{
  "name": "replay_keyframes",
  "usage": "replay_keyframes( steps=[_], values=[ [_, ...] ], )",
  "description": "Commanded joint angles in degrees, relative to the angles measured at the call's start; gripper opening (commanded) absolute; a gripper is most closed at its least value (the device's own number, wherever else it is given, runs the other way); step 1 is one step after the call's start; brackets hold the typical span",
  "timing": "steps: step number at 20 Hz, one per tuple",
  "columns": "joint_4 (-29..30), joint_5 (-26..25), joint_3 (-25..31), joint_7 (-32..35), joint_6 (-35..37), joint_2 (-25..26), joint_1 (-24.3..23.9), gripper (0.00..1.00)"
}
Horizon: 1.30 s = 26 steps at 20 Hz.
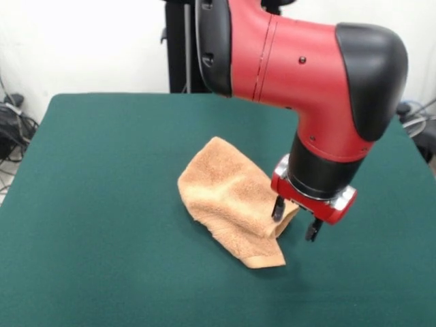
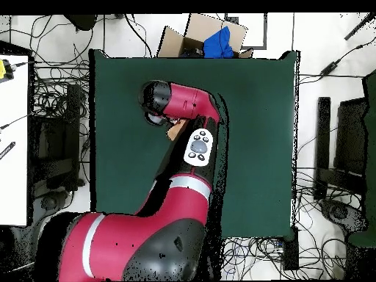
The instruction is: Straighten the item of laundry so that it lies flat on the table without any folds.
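The peach-orange towel (image 1: pixel 228 197) lies crumpled and folded over itself near the middle of the dark green table (image 1: pixel 102 204). My gripper (image 1: pixel 295 219) hangs just above the towel's edge on my left, with its two fingers apart; the right finger (image 1: pixel 278 208) is over the cloth and the other is over the bare table. Nothing is held. In the overhead view the arm covers nearly all of the towel; only a small peach patch (image 2: pixel 175 132) shows beside the wrist, and the gripper itself is hidden under the arm.
The green table (image 2: pixel 257 132) is ringed by cables on the floor. A cardboard box with blue cloth (image 2: pixel 213 40) sits past its far edge. A white bench (image 2: pixel 13 139) stands at the left of the overhead view.
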Motion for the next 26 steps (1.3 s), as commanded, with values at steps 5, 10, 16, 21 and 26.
replay_keyframes(
  steps=[5, 10, 16, 21, 26],
  values=[
    [12.26, -0.67, 2.74, 6.83, -4.09, -5.47, -2.6, 1.0],
    [15.95, -1.41, 3.24, 5.39, -5.54, -7.81, -3.31, 1.0],
    [17.36, -2.61, 3.87, 3.64, -6.34, -8.24, -4.26, 1.0],
    [17.44, -2.92, 4.12, 4.05, -7.96, -7.32, -4.25, 1.0],
    [16.62, -2.3, 3.97, 5.74, -8.74, -6.29, -3.54, 1.0]
  ],
)
